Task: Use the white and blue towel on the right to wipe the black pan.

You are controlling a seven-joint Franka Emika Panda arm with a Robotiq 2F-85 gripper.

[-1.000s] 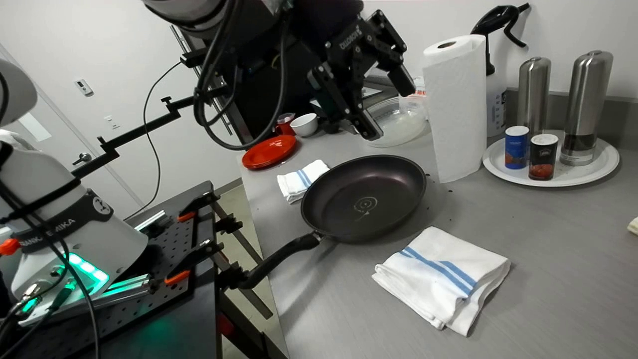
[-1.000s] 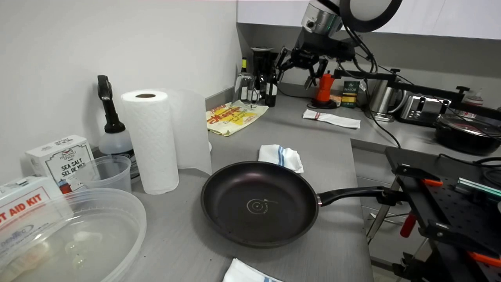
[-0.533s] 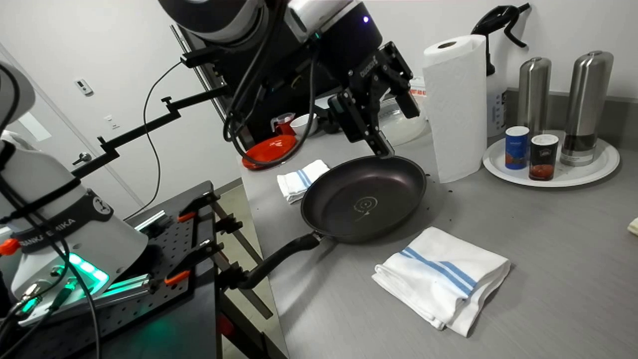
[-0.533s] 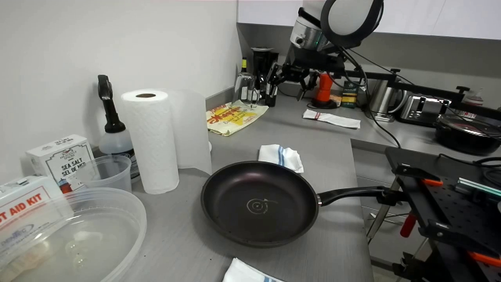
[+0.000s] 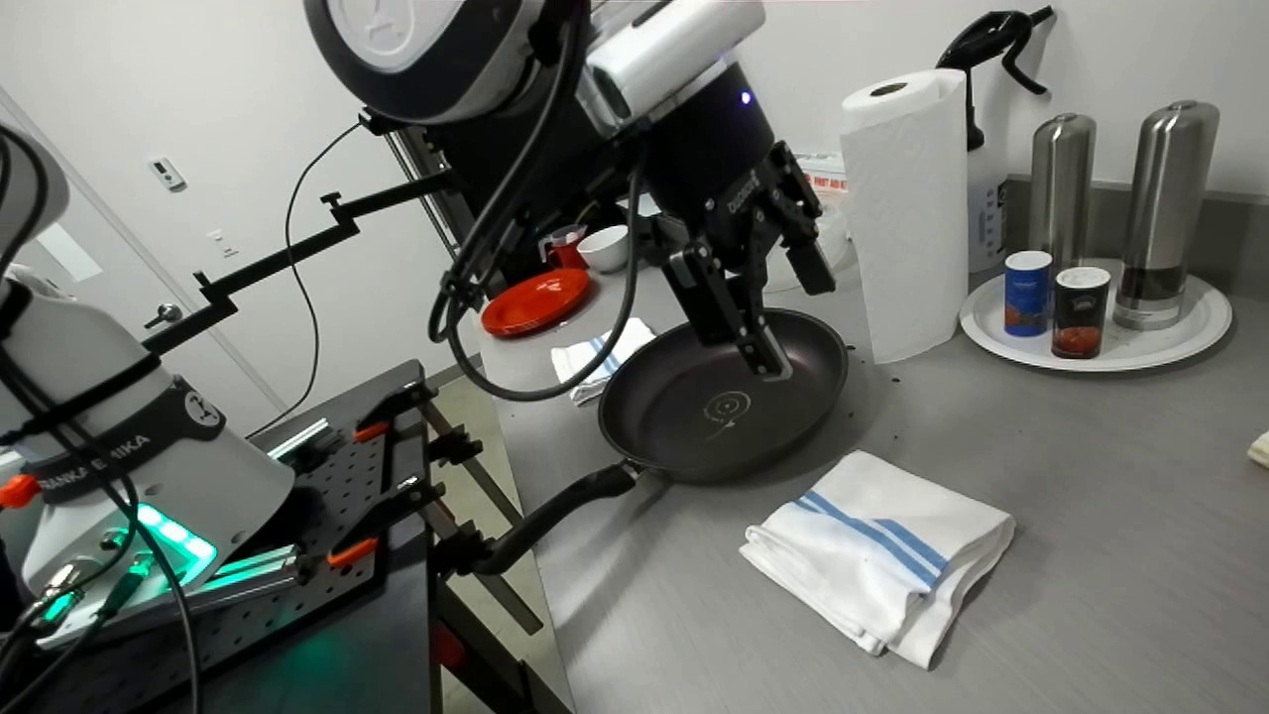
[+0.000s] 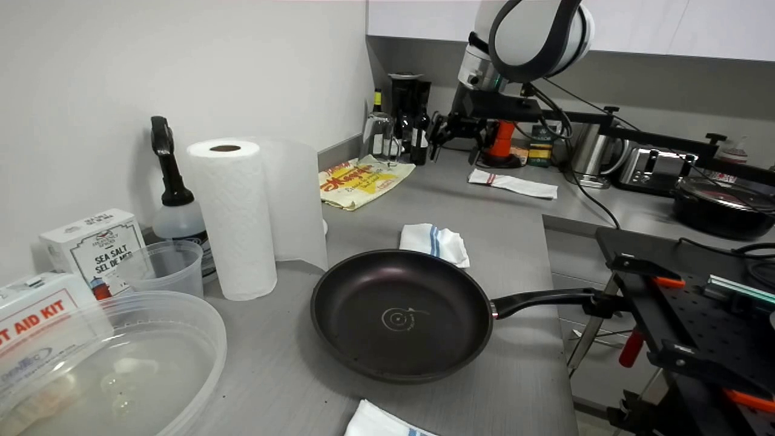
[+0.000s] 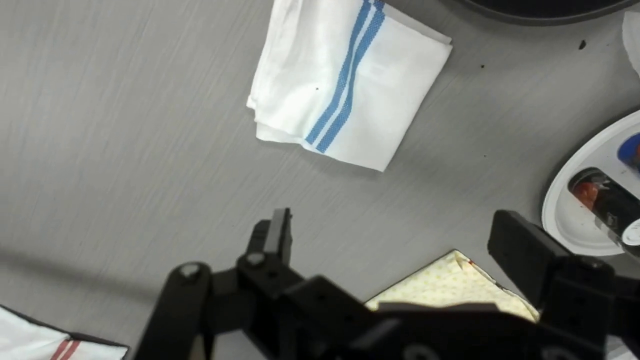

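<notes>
The black two-fingered pincer (image 7: 391,220) hangs empty above the grey surface (image 5: 1110,476), spread wide, presumably to take the folded white cloth towel with blue stripes (image 5: 882,555), which lies near right in an exterior view, just beside the round black frying pan (image 5: 714,421), probably for a short carry.

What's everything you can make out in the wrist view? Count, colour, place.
counter: 1, grey, throughout
white and blue towel: 1, white, blue stripes, upper centre
black pan: 1, black, top right, cropped
red-striped cloth: 1, white and red, bottom left
dotted item: 1, pale yellow, bottom, partly hidden
plate: 1, white, right edge
blue canister: 1, blue, on plate
black canister: 1, black, on plate
paper towel roll: 1, white, upper right edge
specks: several, dark, counter and towel
gripper: 1, black, open, bottom
</notes>
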